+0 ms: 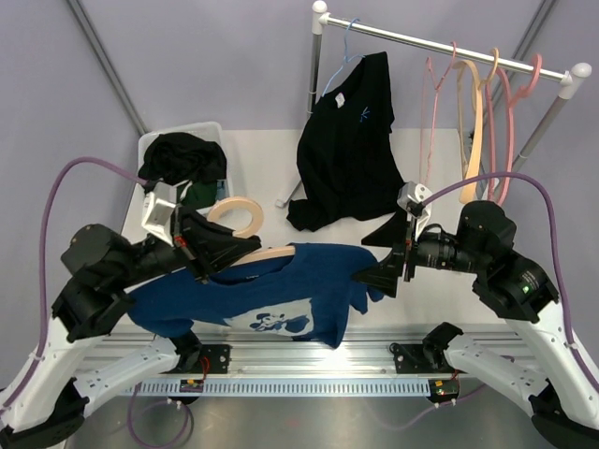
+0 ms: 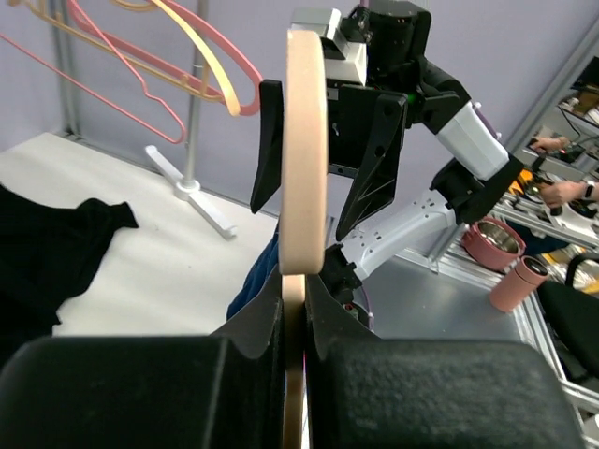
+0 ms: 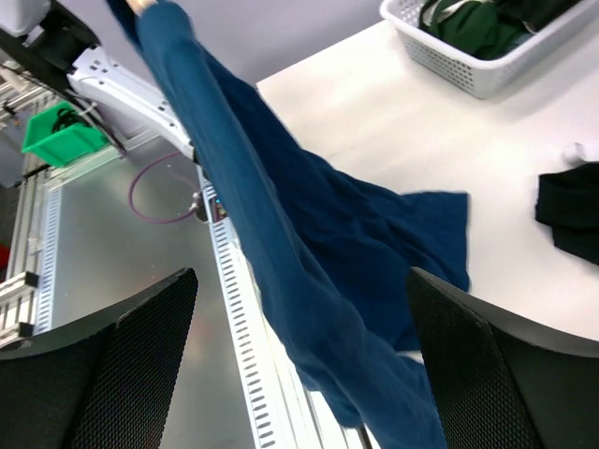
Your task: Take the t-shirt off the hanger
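L gripper jaws clamped on pale wooden hanger. Navy blue printed t-shirt drapes off it over the white bench edge, long axis 9-to-3. R gripper jaws gape empty at its 3 o'clock end, so nearer.

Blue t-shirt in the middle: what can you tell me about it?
The blue t-shirt is soft dark-blue fabric with a white cartoon print near the hem. It hangs wrinkled on a pale wooden hanger, which the left gripper clamps. Its lower part hangs over the front edge of the white table. One sleeve end hangs between the open fingers of the right gripper.
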Tool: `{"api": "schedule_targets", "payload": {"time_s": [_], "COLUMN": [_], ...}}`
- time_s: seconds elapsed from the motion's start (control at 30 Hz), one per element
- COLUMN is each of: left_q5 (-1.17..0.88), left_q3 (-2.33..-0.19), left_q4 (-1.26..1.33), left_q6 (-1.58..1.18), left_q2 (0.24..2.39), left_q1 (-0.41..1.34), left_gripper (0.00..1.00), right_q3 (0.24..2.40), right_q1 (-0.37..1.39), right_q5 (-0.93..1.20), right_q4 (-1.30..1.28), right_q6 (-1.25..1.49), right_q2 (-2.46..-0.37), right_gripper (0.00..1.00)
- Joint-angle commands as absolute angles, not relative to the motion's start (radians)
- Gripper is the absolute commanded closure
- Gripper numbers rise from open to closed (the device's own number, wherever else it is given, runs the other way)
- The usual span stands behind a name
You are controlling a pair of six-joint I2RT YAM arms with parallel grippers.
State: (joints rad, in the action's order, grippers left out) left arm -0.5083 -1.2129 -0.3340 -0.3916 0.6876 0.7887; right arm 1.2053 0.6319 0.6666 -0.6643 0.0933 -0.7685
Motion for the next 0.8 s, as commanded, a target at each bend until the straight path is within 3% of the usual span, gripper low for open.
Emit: {"api": "schedule_targets", "payload": {"time_s": [0.0, 0.1, 0.2, 0.23, 0.3, 0.33, 0.77], "left_q5": [-0.405, -0.390, -0.391, -0.393, -0.374, -0.365, -0.207], "left_q3": [-1.267, -1.262, -1.255, -1.249, -1.249, -1.253, -1.383], "left_q4": [-0.362, -0.373, -0.374, -0.374, -0.391, -0.400, -0.499], "left_q6": [-0.364, -0.367, -0.382, -0.382, -0.373, -0.367, -0.416], "left_q2": [0.629, 0.598, 0.584, 0.577, 0.563, 0.548, 0.475], "left_q1": [0.790, 0.792, 0.792, 0.792, 0.792, 0.792, 0.792], "left_gripper": [1.00, 1.00, 1.00, 1.00, 1.00, 1.00, 1.00], "right_q3": [1.180, 1.149, 1.111, 1.103, 1.085, 1.080, 1.249], "right_q1": [0.629, 0.629, 0.629, 0.629, 0.629, 0.629, 0.624], "right_q5": [0.597, 0.624, 0.650, 0.626, 0.563, 0.502, 0.054], "right_q4": [-0.664, -0.611, -0.539, -0.526, -0.496, -0.483, -0.597], "right_q6": [0.064, 0.081, 0.097, 0.110, 0.133, 0.150, 0.278], "right_q2": [-0.764, -0.781, -0.802, -0.805, -0.795, -0.787, -0.928], "right_gripper": [0.01, 0.02, 0.12, 0.36, 0.66, 0.97, 1.00]}}
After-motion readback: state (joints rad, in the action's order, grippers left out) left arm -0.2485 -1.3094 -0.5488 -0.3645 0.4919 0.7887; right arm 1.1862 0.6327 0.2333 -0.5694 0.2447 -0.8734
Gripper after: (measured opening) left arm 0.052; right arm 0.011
